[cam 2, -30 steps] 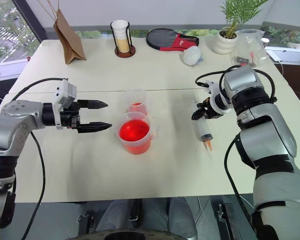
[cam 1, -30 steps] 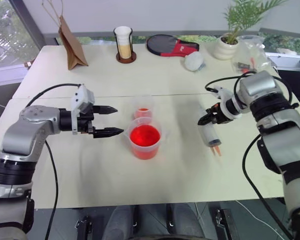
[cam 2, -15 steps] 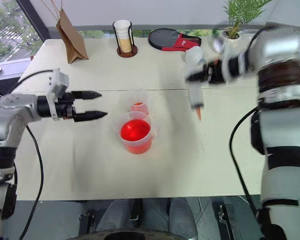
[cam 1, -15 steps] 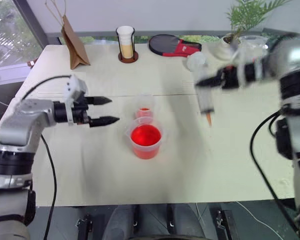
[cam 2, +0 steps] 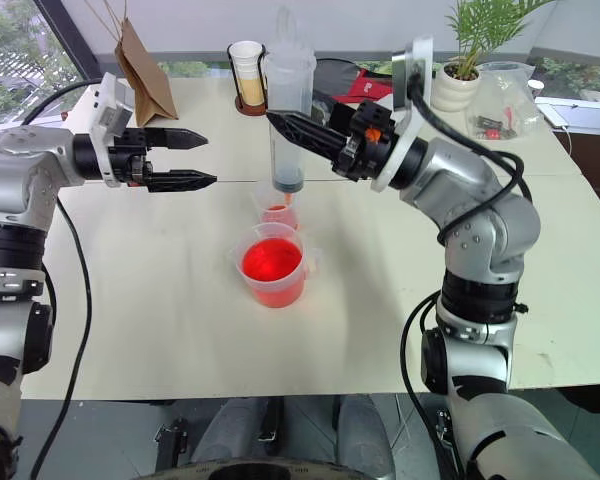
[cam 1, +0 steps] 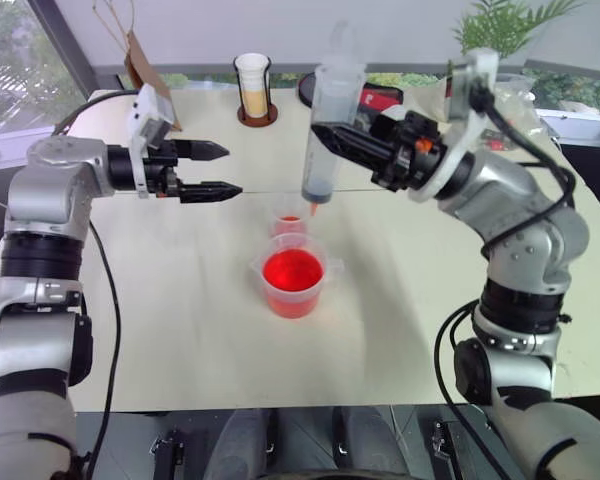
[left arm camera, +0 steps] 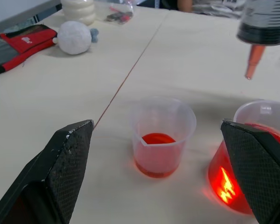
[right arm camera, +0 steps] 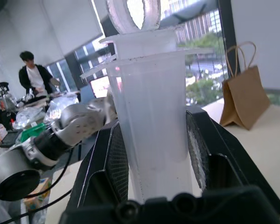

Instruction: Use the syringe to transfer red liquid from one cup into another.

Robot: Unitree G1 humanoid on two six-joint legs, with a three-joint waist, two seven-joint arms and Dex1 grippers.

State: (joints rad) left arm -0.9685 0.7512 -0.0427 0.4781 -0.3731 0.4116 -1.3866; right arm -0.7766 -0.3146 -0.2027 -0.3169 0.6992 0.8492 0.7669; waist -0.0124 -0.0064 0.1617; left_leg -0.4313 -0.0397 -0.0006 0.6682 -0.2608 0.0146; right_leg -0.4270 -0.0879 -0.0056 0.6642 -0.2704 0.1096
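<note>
Left tool — hangs above the worktop with its fingers spread wide, holding nothing, pointed toward the cups from the left side.

Centre — small cup with a shallow layer of red liquid at its bottom; just in front of it, the larger cup, much fuller, liquid bright red. The two cups stand close together, possibly touching; hard to tell.

Above and to the right of the small cup — syringe, upright, orange-red nozzle down, tip hanging well above the small cup's rim, not in the liquid. Barrel looks clear and empty; plunger appears pushed in.

Right tool — clamped shut on the syringe barrel about mid-length, one finger on each side.

Handling judgement: the syringe is light, stiff plastic with a smooth round barrel, likely to twist or slip in a two-finger pinch. Hold on the barrel is sound for carrying. Drawing liquid probably needs the free left tool on the plunger top. Cups are thin and light, easily tipped by a nudge.
</note>
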